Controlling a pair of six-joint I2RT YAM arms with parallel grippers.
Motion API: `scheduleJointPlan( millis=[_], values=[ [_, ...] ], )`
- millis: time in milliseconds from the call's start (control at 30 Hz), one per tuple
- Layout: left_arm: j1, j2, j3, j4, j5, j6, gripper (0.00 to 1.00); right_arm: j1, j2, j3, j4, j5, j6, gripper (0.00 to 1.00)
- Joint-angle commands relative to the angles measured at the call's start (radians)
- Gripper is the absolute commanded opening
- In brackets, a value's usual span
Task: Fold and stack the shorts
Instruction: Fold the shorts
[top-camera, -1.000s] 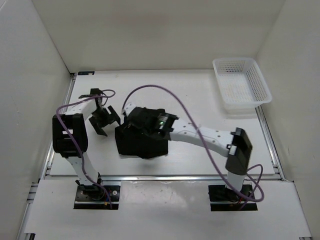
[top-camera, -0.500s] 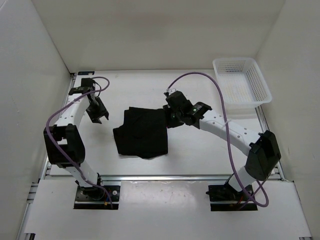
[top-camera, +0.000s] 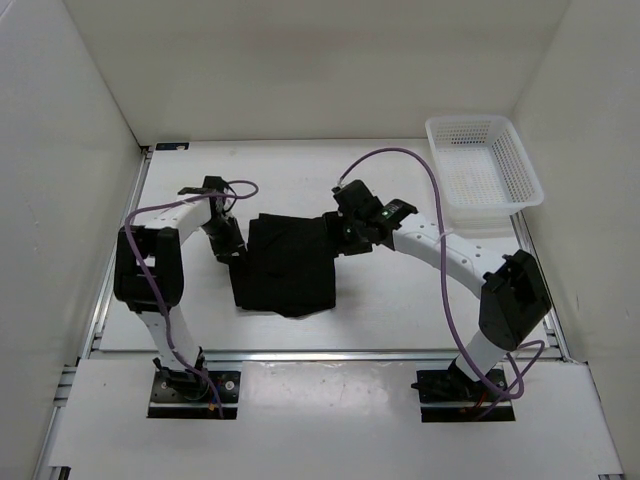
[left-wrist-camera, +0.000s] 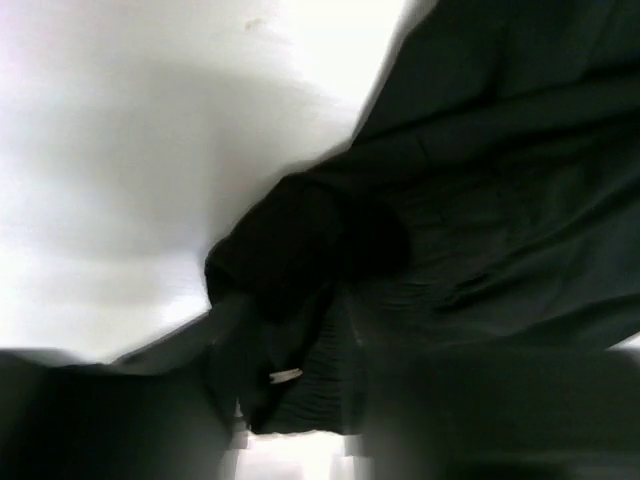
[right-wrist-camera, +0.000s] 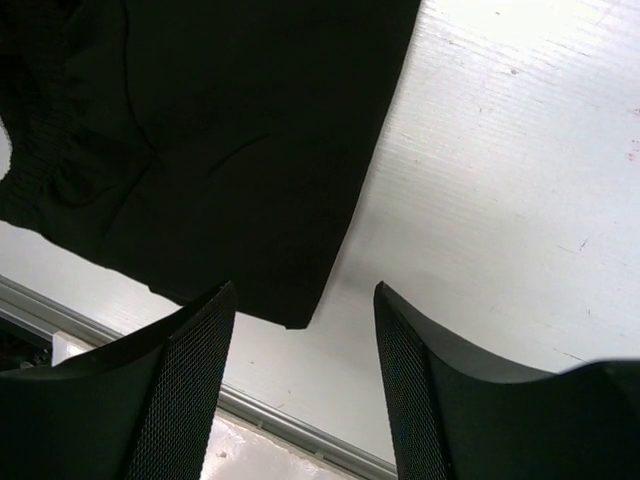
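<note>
Having swung in from the left, the left claw (top-camera: 226, 247) is sitting at the left edge of the shorts (top-camera: 288, 265); the blur is hiding whether it grips. The shorts are lying folded, matte black and squarish, in the middle of the surface (top-camera: 400, 300). The right claw (right-wrist-camera: 305, 300) is hovering spread and empty at their right edge.

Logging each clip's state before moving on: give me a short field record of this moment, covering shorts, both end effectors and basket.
shorts: black, folded to a rough rectangle, flat on the table
left end effector: at the shorts' left edge; open or shut unclear, wrist view blurred
right end effector: open, holding nothing, by the shorts' right edge
basket: white mesh, far right corner, apart from the shorts
</note>
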Motion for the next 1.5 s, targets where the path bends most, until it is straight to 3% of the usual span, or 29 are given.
scheduleJointPlan(
  millis=[0,67,333,533,600,667,700,933,1067,1200,1467],
  values=[
    [-0.02,0.031,0.061,0.046,0.064,0.019,0.4,-0.024,-0.023,0.01,-0.025,-0.008,0.023,0.63],
    [-0.02,0.031,0.075,0.036,0.064,0.019,0.1,-0.033,-0.048,-0.004,-0.025,-0.008,0.023,0.63],
    [-0.079,-0.097,0.219,-0.059,0.006,-0.011,0.1,-0.099,-0.092,-0.053,-0.034,-0.008,0.023,0.63],
    [-0.09,0.066,0.35,-0.059,-0.04,-0.011,0.1,-0.108,-0.092,-0.062,-0.043,0.003,0.023,0.63],
    [-0.09,0.167,0.393,-0.089,-0.068,-0.011,0.39,-0.108,-0.102,-0.071,-0.043,0.003,0.023,0.65],
    [-0.09,0.188,0.425,-0.112,-0.088,-0.022,0.76,-0.108,-0.111,-0.082,-0.054,0.014,0.023,0.74],
    [-0.09,0.188,0.425,-0.112,-0.112,-0.022,1.0,-0.108,-0.124,-0.096,-0.054,0.014,0.023,0.79],
    [-0.09,0.006,0.465,-0.152,-0.231,-0.068,1.0,-0.138,-0.152,-0.139,-0.042,-0.04,0.032,0.84],
    [-0.09,-0.157,0.382,-0.152,-0.266,-0.068,0.94,-0.138,-0.193,-0.139,-0.042,-0.019,0.05,0.88],
    [-0.09,-0.358,0.267,-0.123,-0.3,-0.068,0.97,-0.167,-0.289,-0.148,-0.042,0.156,0.05,1.0],
    [-0.09,-0.712,0.138,-0.082,-0.343,-0.079,1.0,-0.265,-0.523,-0.18,-0.129,0.503,0.05,1.0]
  ],
)
